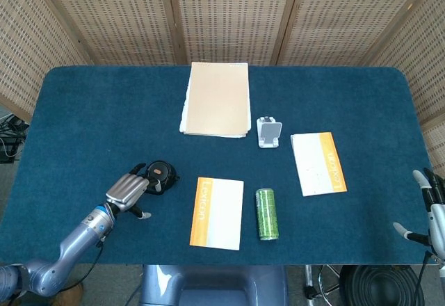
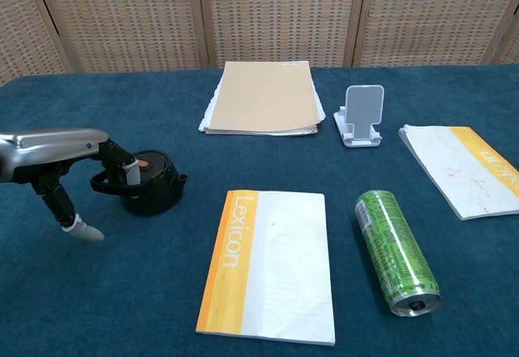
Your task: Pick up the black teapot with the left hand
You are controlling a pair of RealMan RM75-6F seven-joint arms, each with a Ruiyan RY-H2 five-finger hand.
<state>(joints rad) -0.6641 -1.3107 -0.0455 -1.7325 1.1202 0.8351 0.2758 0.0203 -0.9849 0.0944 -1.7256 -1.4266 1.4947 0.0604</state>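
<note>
The black teapot (image 2: 148,183) sits on the blue counter (image 1: 97,118), just in front of the left robot hand (image 1: 127,191) and touching its fingertips. In the chest view one of the fingers (image 2: 129,169) reaches over the loop handle and rests at the edge of the lid, while the thumb hangs lower, near the counter and apart from the pot. The left robot hand is spread and grasps nothing yet; the pot stands upright on the cloth.

The right robot hand (image 1: 430,208) waits well away at the right edge of the counter, fingers apart and empty.

The teapot looks small, squat and rigid, probably cast iron or glazed ceramic, so it is likely heavy for its size, and hard and smooth enough to slip from a loose pinch. Its round body offers little purchase. The loop handle, on the side nearest the left robot hand, seems the best place to take hold: fingers through or over the loop, thumb closing from below. The lid may be loose, so the pot should be kept level.

Beyond the teapot, farther from the left robot hand, lie a Lexicon notebook (image 2: 270,264) and a green can (image 2: 396,251) on its side.
</note>
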